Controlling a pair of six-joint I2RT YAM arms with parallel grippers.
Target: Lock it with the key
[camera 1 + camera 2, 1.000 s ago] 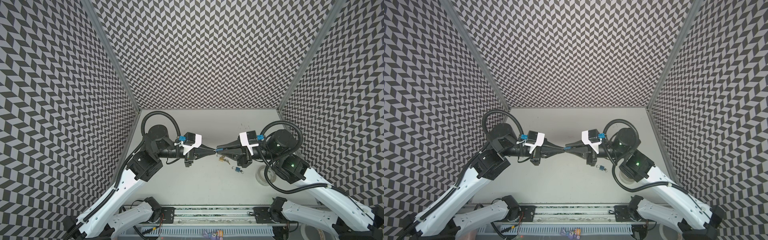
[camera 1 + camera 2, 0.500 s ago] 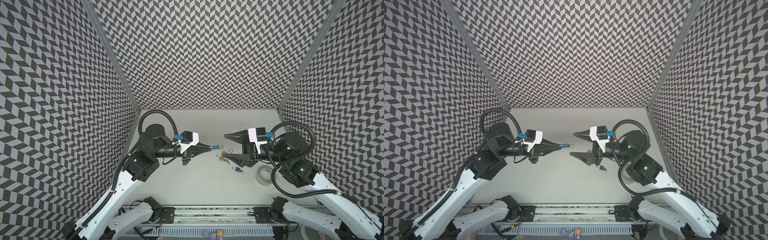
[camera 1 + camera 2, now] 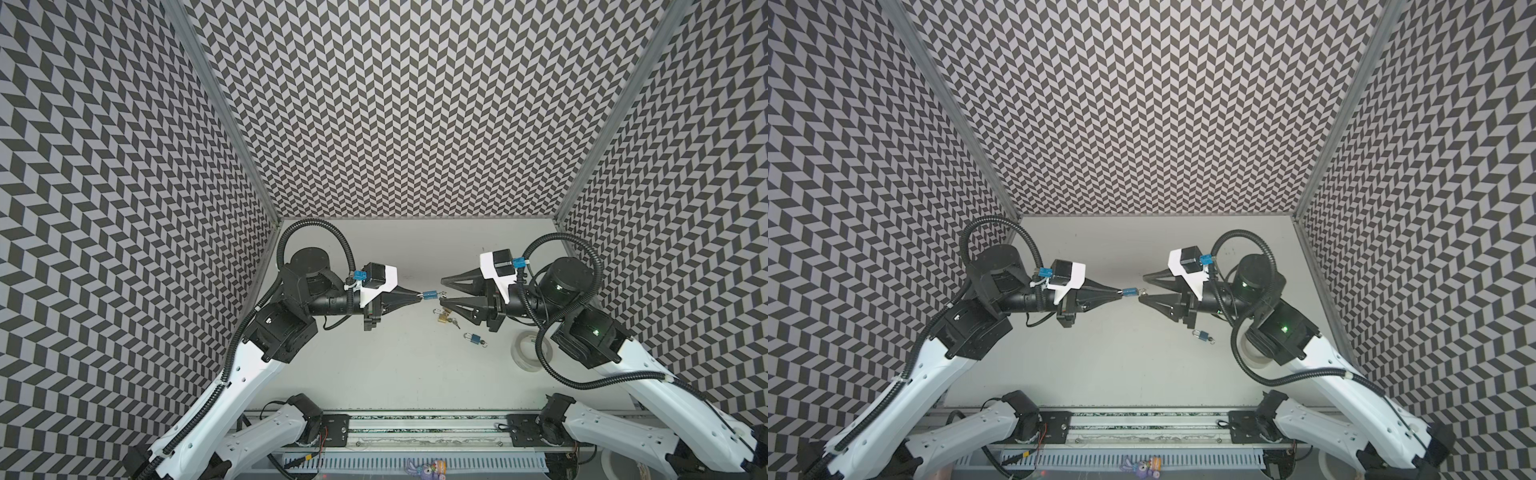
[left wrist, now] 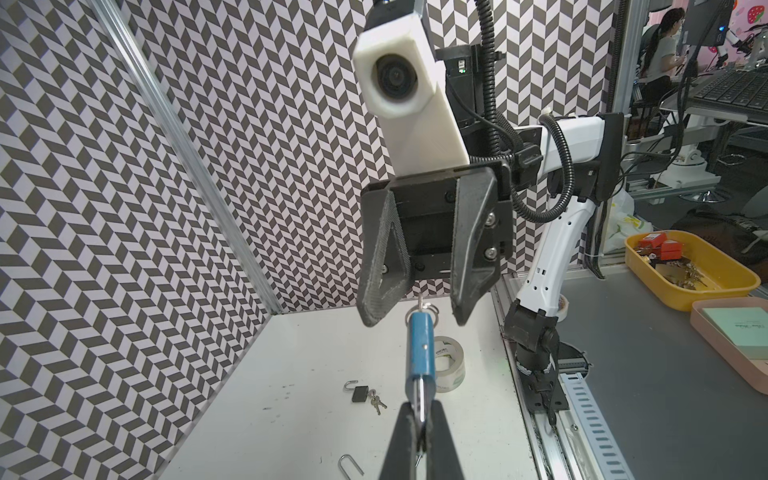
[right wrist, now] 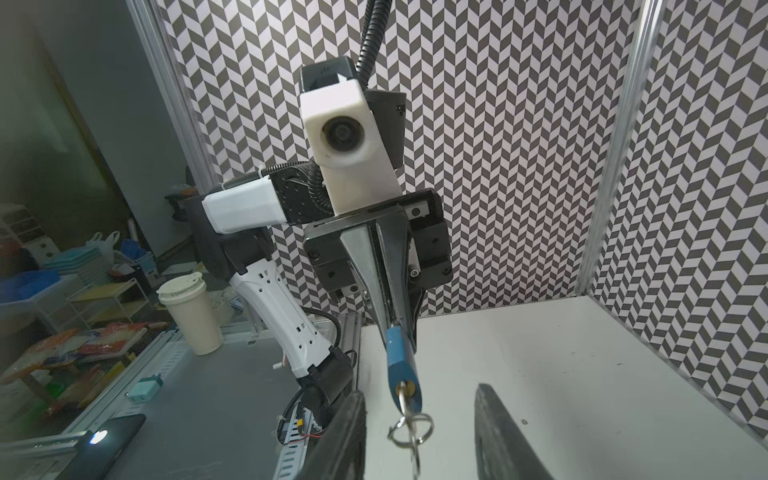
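- Since half a second ago the right arm has moved in toward the left again, and the right tool has narrowed from wide to about half open.
- Now the blue padlock is in the air above the worktop, its shackle pinched in the closed left tool; the key sits in its far end, between the right tool's jaws, touching neither.
- On the white, slightly marked worktop lie a brass padlock, a second blue padlock and a tape roll.
- Chevron walls close three sides.
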